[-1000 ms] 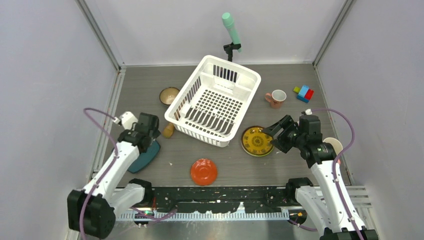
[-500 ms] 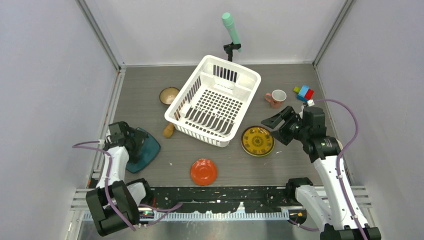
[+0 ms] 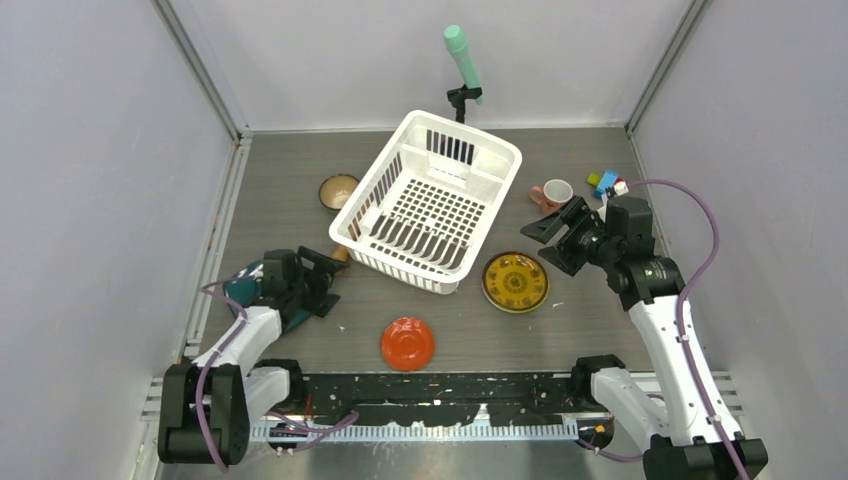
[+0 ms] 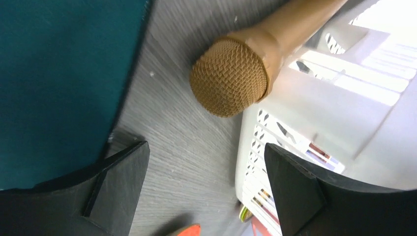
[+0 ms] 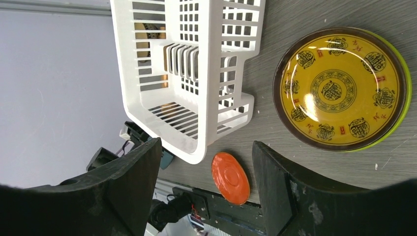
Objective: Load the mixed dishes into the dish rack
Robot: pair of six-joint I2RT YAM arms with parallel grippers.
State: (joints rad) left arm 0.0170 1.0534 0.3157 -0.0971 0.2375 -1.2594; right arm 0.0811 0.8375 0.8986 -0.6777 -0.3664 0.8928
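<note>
Your left gripper (image 4: 206,162) released, empty, low beside teal plate (image 4: 59,73). Your right gripper (image 5: 205,147) released, empty, hovers near yellow plate (image 5: 342,88) and white rack (image 5: 215,73).

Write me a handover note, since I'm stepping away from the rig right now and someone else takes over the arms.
Left gripper: jaws open, empty, low over the table between the dark teal plate and the dish rack.
Right gripper: jaws open, empty, raised between the yellow patterned plate and the pink mug.
Elsewhere on the table: small brown bowl, red-orange dish.
Done: nothing, the rack holds no dishes.
Left: load every dish.
</note>
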